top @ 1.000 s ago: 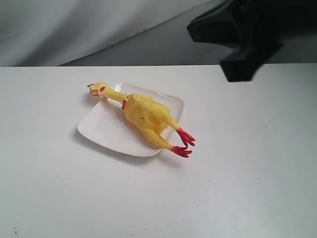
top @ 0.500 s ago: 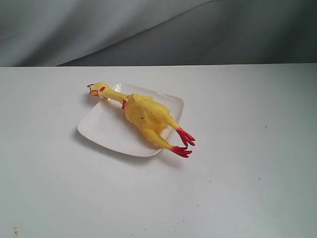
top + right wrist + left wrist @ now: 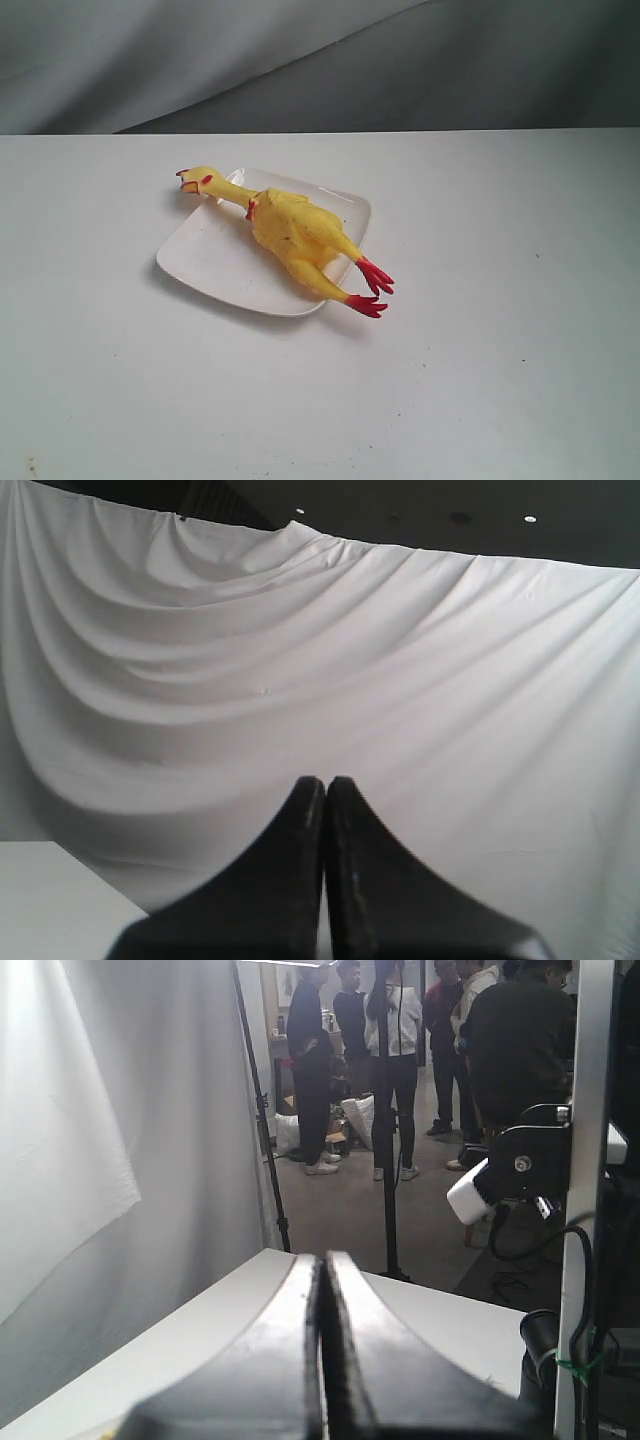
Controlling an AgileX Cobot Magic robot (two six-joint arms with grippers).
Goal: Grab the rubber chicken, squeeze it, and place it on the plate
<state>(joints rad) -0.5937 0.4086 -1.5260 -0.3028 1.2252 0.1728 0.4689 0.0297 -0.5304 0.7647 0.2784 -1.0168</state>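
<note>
- While the rubber chicken point(image 3: 295, 235) lay slantwise across the plate point(image 3: 212, 262), its yellow body rested on the glossy white surface and both of its ends stuck out past the rim.
- Its head, with the red comb and the open beak, reached over the plate's far left corner, and the thin neck crossed the rim there.
- Its two red feet hung beyond the plate's near right edge, close over the table point(image 3: 480, 370); whether they touched it could not be told.
- The plate sat flat on the white table, left of the middle in the exterior view, and cast a soft shadow along its near side.
- A grey draped backdrop point(image 3: 200, 60) ran behind the table's far edge.
- The left gripper point(image 3: 322, 1258) was closed: its two black fingers point(image 3: 265, 1360) were pressed together along their whole length and held nothing.
- Past those fingers a pale strip of table showed, and beyond it a room where several people point(image 3: 400, 1050) stood near a thin dark stand pole point(image 3: 262, 1120).
- A black-and-white piece of machinery point(image 3: 505, 1182) stood at one side of that view.
- The right gripper point(image 3: 325, 782) was closed as well, its black fingers meeting tip to tip with nothing gripped.
- It faced a white cloth point(image 3: 400, 640) that hung in broad folds, and a corner of the table lay beside it.
</note>
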